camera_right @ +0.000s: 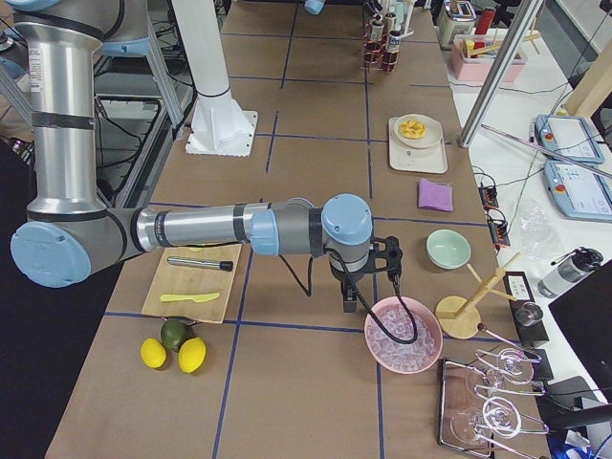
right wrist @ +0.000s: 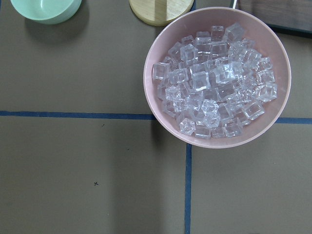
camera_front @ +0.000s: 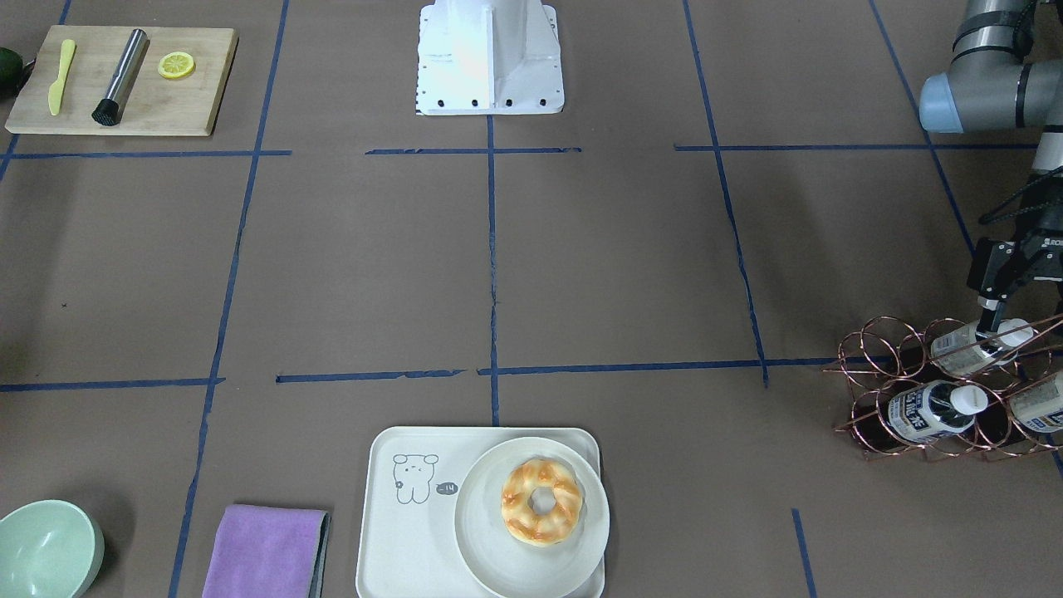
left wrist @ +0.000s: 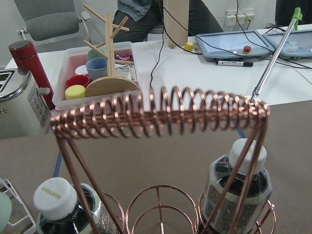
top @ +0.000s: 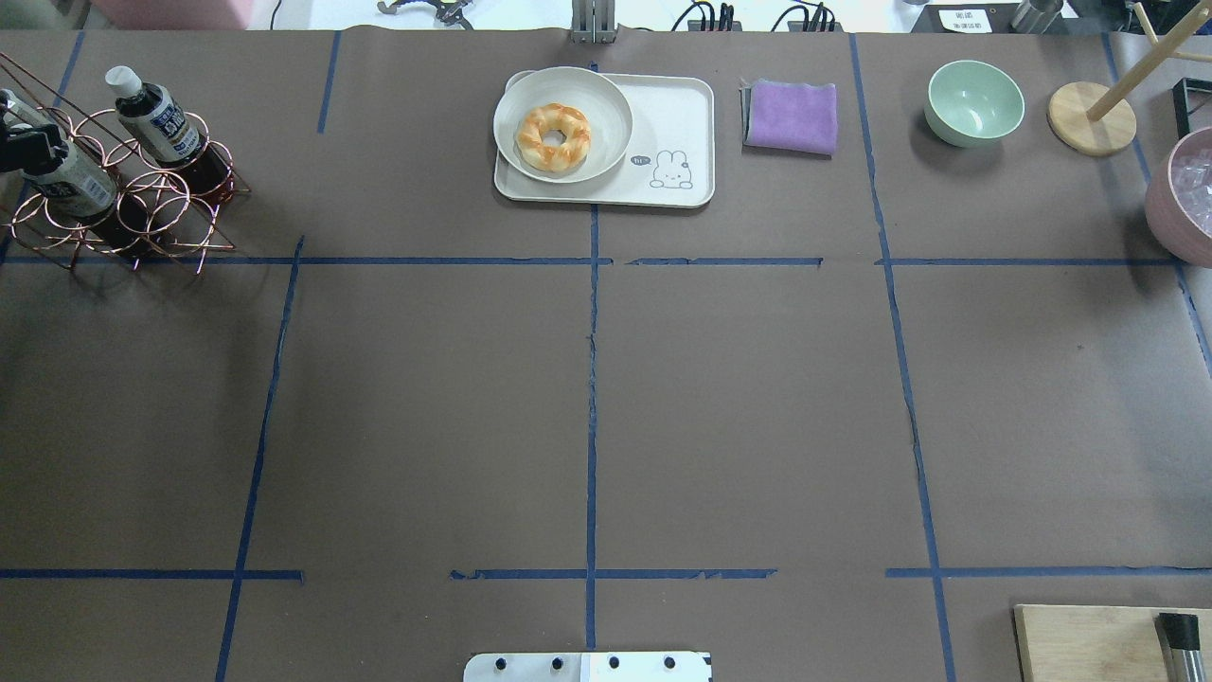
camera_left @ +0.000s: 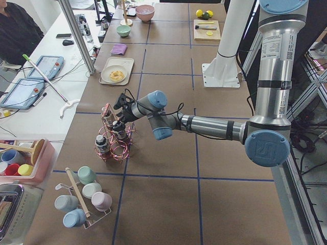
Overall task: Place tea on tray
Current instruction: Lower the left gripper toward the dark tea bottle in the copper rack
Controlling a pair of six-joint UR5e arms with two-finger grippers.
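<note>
The brown-papered counter (camera_front: 581,274) holds the tea (camera_front: 973,347) slanted in the top ring of the copper rack (camera_front: 882,342), well apart from the tray (camera_front: 390,548). The left gripper (camera_front: 992,325) sits at its neck, which the rack seems to leave reachable. Whether it pinches yet, I cannot tell.

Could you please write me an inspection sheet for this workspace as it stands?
Surface: brown paper, blue tape grid.
Job's things: tea lying in rack; tray carries plate and donut.
Clutter: two other bottles, cloth, green bowl, board, ice bowl.
Tools: left tool at tea's cap end, grip unclear; right tool above ice bowl, state unclear.
Cables: loose cable at left wrist.
Surroundings: operator, tablets on side bench.
</note>
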